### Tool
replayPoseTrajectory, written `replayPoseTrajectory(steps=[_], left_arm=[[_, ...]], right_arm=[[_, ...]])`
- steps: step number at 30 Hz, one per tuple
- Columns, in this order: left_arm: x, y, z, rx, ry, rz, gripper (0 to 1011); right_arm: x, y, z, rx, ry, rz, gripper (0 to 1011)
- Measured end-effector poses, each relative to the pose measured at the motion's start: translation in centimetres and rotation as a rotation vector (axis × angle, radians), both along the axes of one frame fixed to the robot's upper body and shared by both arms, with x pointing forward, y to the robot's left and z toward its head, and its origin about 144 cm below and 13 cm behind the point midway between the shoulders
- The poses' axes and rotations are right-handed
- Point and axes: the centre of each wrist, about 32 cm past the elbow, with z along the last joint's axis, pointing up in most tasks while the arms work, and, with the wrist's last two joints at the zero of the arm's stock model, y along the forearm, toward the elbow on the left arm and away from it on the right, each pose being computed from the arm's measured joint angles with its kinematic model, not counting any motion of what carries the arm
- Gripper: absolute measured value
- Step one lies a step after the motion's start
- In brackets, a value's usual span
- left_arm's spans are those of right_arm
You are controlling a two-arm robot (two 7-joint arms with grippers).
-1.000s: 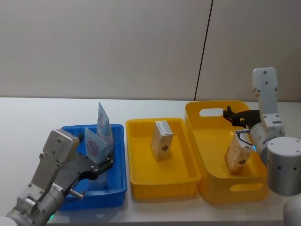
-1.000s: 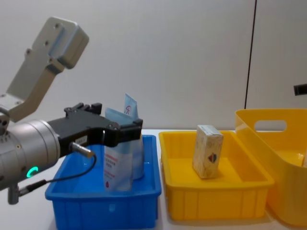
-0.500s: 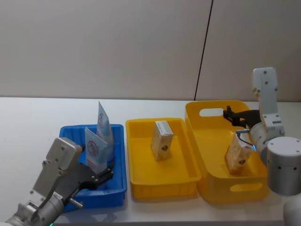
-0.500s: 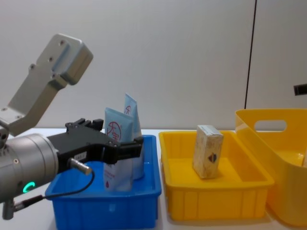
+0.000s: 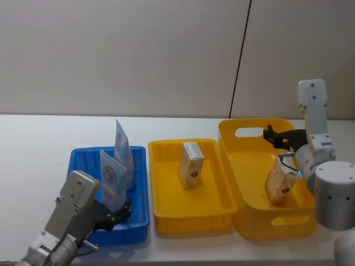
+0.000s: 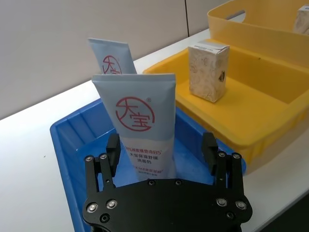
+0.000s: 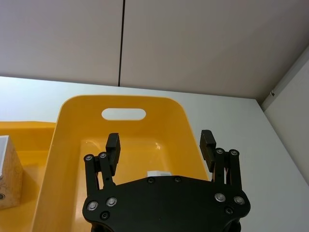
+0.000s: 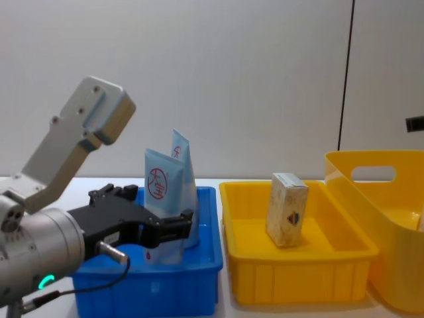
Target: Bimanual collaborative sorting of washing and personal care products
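Two light-blue pouches with a red circle logo stand upright in the blue bin (image 5: 83,151), a front pouch (image 5: 112,178) and a rear pouch (image 5: 122,145). My left gripper (image 5: 125,210) is open at the bin's near edge, and in the left wrist view its fingers (image 6: 113,149) flank the foot of the front pouch (image 6: 142,128) without gripping it. One beige carton (image 5: 191,164) stands in the yellow tray (image 5: 166,143). Another carton (image 5: 280,185) leans in the yellow basket (image 5: 260,123). My right gripper (image 7: 160,144) hangs open and empty above the basket's far end.
The three containers stand side by side near the table's front edge, blue bin (image 8: 165,291) left, yellow tray (image 8: 298,278) middle, tall yellow basket (image 8: 371,199) right. Bare white table lies behind and to the left of them. A grey wall closes the back.
My left gripper has sunk lower around the front pouch, which stays standing in the blue bin. The right arm has not moved.
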Motion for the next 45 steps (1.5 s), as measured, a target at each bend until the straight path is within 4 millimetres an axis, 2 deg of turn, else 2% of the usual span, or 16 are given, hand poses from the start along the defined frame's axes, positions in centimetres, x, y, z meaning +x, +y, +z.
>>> replayPoseTrajectory(steps=[26, 45], left_arm=[[2.0, 0.0, -2.1, -0.018, -0.020, 0.095, 1001], [3.9, 0.1, -2.0, -0.103, -0.014, 0.002, 1001]], right_arm=[[0.0, 0.0, 0.0, 0.000, 0.000, 0.000, 1003], [0.0, 0.0, 0.0, 0.000, 0.000, 0.000, 1003]])
